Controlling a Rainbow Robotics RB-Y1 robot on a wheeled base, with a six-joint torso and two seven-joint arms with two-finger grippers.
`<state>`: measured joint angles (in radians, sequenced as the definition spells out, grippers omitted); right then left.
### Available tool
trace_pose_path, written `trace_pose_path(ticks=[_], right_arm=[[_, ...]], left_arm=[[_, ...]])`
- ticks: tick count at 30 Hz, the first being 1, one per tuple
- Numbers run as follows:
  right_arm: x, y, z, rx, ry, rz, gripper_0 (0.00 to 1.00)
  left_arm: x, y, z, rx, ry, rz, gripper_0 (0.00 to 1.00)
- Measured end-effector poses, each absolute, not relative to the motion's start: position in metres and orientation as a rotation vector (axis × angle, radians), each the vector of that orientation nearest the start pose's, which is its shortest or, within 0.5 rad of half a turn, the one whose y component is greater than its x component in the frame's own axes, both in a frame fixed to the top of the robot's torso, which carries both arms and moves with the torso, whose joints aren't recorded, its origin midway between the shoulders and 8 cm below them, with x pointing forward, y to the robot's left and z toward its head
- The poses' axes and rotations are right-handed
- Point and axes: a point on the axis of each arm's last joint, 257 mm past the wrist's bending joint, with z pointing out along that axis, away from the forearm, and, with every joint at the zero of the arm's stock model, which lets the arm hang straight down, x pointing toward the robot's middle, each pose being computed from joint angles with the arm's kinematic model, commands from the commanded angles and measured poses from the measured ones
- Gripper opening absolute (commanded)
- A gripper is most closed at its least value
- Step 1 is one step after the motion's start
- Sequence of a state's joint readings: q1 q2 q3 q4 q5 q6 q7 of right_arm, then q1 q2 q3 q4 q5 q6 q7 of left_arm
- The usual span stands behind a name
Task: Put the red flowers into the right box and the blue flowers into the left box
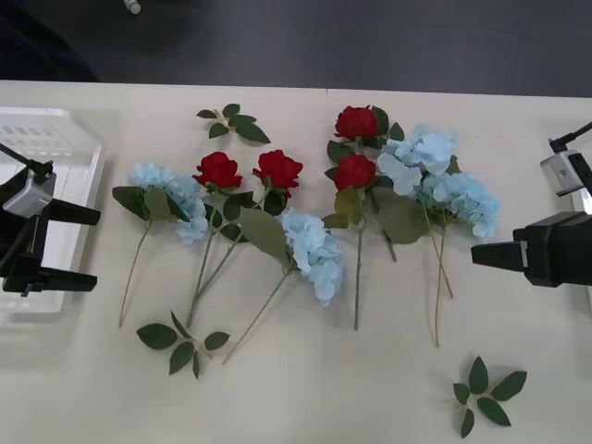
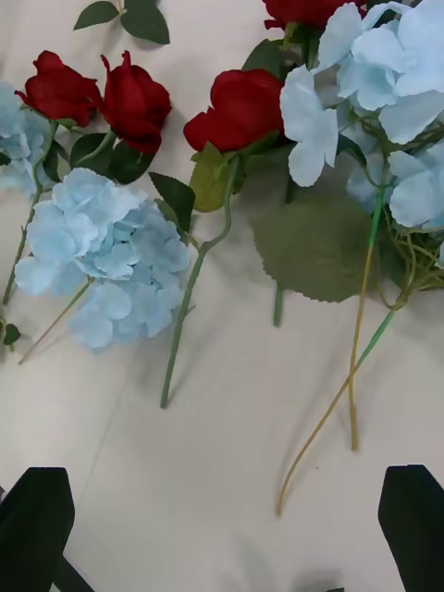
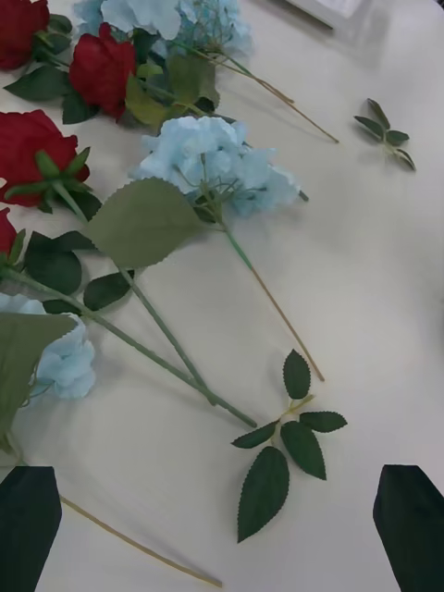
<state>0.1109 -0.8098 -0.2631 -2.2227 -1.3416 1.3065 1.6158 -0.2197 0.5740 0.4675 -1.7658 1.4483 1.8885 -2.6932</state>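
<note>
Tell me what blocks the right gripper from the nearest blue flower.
Nothing visible does. The right gripper is open beside the table's right edge, and only bare table separates it from the nearest blue flower.

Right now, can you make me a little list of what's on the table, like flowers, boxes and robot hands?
red flowers: four roses lying on the table, none boxed
blue flowers: pale clusters lying among the roses
left box: white slotted tray at the table's left edge
left gripper: open, over the left box
right gripper: open, at the right side
loose leaf sprigs: scattered on the table
</note>
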Motion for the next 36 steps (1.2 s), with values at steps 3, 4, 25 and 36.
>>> trace_pose_path(ticks=[3, 4, 25, 36], right_arm=[[0.363, -0.239, -0.179, -0.448, 2.343, 0.630, 0.98], [0.362, -0.238, -0.183, -0.436, 2.348, 0.642, 0.98], [0.375, -0.213, -0.250, -0.048, 2.448, 0.613, 0.98], [0.400, -0.195, -0.249, 0.418, 2.356, 0.745, 0.99]], left_arm=[[0.365, 0.259, -0.172, 1.434, 1.839, -0.596, 1.00], [0.366, 0.261, -0.173, 1.432, 1.846, -0.589, 1.00], [0.427, 0.316, -0.199, 0.852, 2.253, -0.405, 1.00], [0.461, 0.302, -0.230, 0.467, 2.349, -0.406, 1.00]])
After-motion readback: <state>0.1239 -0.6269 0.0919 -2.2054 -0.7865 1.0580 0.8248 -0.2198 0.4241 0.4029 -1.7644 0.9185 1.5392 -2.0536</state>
